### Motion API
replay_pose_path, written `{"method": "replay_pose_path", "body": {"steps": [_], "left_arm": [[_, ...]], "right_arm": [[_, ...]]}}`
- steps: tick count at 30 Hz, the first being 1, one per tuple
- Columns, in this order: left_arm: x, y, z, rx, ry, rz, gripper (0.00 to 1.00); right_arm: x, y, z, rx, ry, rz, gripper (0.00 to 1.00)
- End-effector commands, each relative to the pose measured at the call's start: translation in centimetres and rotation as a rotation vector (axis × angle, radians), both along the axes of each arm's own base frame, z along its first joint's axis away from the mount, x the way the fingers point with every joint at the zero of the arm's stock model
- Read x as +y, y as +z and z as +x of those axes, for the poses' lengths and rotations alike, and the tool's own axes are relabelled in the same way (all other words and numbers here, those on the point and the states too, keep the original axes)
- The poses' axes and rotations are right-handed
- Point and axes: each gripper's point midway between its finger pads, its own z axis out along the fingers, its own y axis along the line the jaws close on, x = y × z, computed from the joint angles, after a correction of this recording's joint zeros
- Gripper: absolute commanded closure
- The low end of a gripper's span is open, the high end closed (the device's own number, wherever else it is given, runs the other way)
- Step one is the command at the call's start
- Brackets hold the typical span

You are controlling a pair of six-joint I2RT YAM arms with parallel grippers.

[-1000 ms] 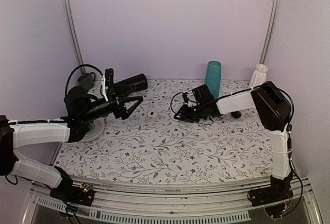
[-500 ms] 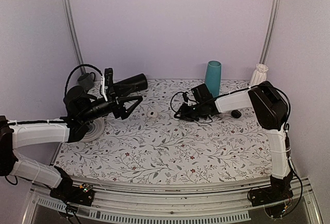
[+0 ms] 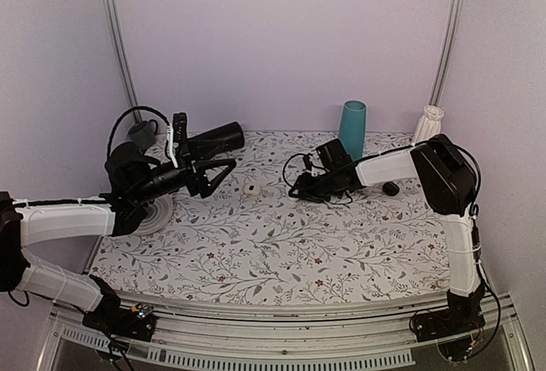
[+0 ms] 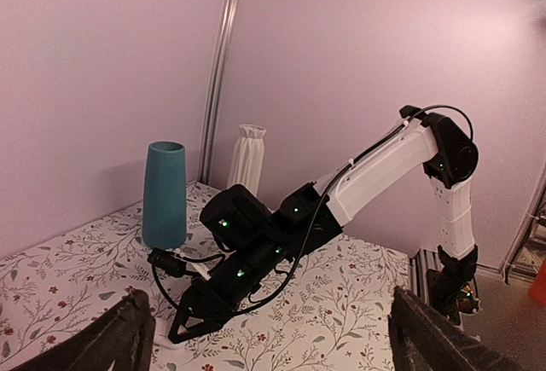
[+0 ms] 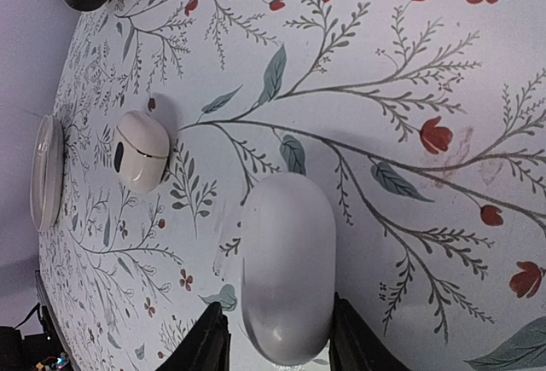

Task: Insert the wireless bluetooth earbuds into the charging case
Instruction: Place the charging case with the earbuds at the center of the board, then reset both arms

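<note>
None of the inserting looks done: the charging case (image 5: 287, 266) lies on the flowered tabletop (image 3: 281, 252) toward its middle, lid seemingly shut, and no earbud can be seen in it. The right tool (image 5: 280, 344) is low over the tabletop with its 2 fingers (image 5: 354, 345) set narrowly either side of the case's near end. 1 finger appears to touch the shell and the other sits just beside it with a thin gap, so I judge this a bracketing stance, not a firm pinch. The left tool (image 4: 286, 333) hangs raised above the left side of the tabletop, spread wide and holding nothing, facing the right arm. Beyond the case, apart from it, lies a smaller white round piece (image 5: 141, 149) with a dark centre, and a small black lump (image 3: 391, 188) rests beside the right arm, well apart from the case; whether either is an earbud I cannot tell. Left to do, by my judgement: secure the case, open its lid, pick up each earbud, seat it in its well and close the lid
</note>
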Motion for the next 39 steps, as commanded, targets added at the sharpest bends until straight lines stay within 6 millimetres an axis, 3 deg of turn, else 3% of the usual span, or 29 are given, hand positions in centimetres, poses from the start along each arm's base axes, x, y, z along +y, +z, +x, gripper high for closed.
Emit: {"method": "replay_pose_path", "body": {"steps": [1,10,18,21,27,32,39], "left_arm": [[0.4,0.3,-0.1,-0.004,0.004,-0.010,0.04],[0.3,0.2,0.0,-0.004,-0.001,-0.011,0.04],[0.4,-0.4,1.3,0.039,0.047,0.003,0.04],[1.3,-1.1,2.9,0.090,0.130,0.015,0.04],[3.9,-2.9,5.3,0.168,0.287,0.047,0.04],[8.6,-4.3,7.0,0.203,0.557,0.030,0.04],[15.0,-7.5,8.6,0.239,0.897,0.152,0.04]], "right_arm": [[-0.4,1.8,0.8,-0.051,-0.015,-0.013,0.58],[-1.4,3.4,0.7,-0.102,-0.022,-0.039,0.26],[-2.9,6.3,-0.2,-0.184,-0.040,-0.043,0.17],[-4.5,9.3,-0.8,-0.278,-0.084,-0.033,0.15],[-10.8,12.6,-2.8,-0.451,-0.253,-0.119,0.12],[-16.6,15.2,-4.7,-0.607,-0.381,-0.200,0.09],[-25.7,16.3,-6.4,-0.750,-0.567,-0.299,0.09]]}}
